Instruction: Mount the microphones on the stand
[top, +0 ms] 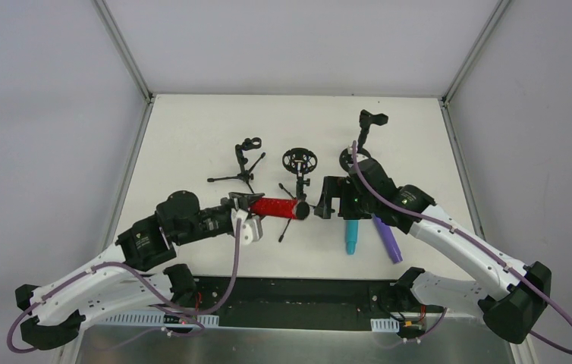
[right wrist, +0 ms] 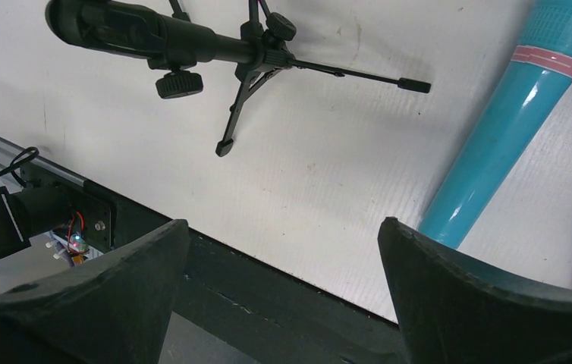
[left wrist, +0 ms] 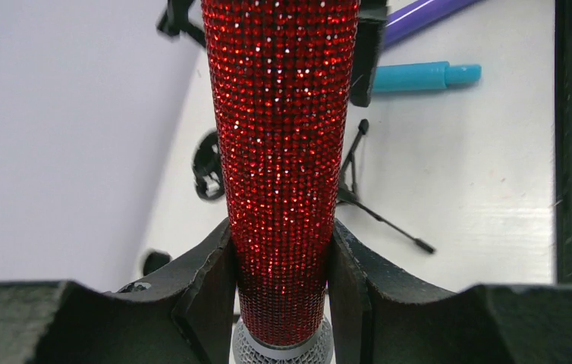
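Note:
My left gripper [top: 255, 206] is shut on the red microphone [top: 279, 207] and holds it tilted above the table. In the left wrist view the pads [left wrist: 211, 262] clamp the glittery red body [left wrist: 283, 152] just above its silver mesh head [left wrist: 283, 349]. My right gripper [top: 325, 203] is open and empty [right wrist: 283, 227], close to the red microphone's black end. The cyan microphone [top: 351, 233] with a pink ring [right wrist: 545, 61] and the purple microphone [top: 388, 239] lie side by side on the table under my right arm.
Three black stands are at mid table: a tripod with a clip [top: 246, 161], a tripod with a ring mount [top: 300, 161] [right wrist: 253, 45], and a round-based stand with a clip [top: 370, 121]. The table's near edge [right wrist: 268, 265] lies below my right gripper.

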Robot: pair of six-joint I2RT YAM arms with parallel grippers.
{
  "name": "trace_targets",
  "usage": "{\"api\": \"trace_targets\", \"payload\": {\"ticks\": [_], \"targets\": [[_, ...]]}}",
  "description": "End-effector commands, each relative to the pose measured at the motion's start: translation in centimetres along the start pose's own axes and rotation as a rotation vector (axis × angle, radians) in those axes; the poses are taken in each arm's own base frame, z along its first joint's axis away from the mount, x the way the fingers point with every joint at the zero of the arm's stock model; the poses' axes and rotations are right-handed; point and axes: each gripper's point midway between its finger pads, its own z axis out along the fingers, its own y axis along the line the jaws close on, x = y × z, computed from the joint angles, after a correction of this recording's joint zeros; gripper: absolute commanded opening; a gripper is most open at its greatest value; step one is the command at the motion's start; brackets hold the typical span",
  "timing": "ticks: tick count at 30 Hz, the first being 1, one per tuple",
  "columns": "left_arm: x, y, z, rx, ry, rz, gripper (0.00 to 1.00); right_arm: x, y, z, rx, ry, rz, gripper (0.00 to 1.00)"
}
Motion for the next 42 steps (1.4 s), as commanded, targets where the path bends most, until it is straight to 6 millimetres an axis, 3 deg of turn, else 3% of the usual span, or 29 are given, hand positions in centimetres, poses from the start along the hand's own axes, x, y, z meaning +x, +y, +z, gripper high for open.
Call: {"api": "trace_targets", "payload": {"ticks": [1, 9, 17, 25, 34, 42], "targets": [[-3.7, -1.4, -0.6, 0.118, -0.236, 0.541, 0.0, -0.1, 0.2, -0.7, -0.02, -0.008, 0.0, 0.99], [-3.2, 0.9, -0.5, 0.086, -0.129, 0.877, 0.0, -0.7, 0.5, -1.3, -0.031, -0.017, 0.005, 0.99], [-3.1, 3.8, -0.5, 0.031, 0.0, 1.219, 0.0, -2.1, 2.7, -3.1, -0.125, -0.021, -0.03, 0.99], [-1.0, 5.2, -0.6, 0.09, 0.185, 1.43, 0.0, -2.2, 7.2, -7.0, -0.39, -0.001, -0.174, 0.99], [-2.1, 5.5, -0.7, 0.143, 0.201, 1.527, 0.0, -2.4, 12.3, -11.1, -0.707, -0.01, -0.293, 0.99], [-3.8, 4.8, -0.1, 0.153, 0.158, 1.537, 0.0, -3.6, 16.4, -13.1, -0.93, -0.017, -0.326, 0.99]]}}
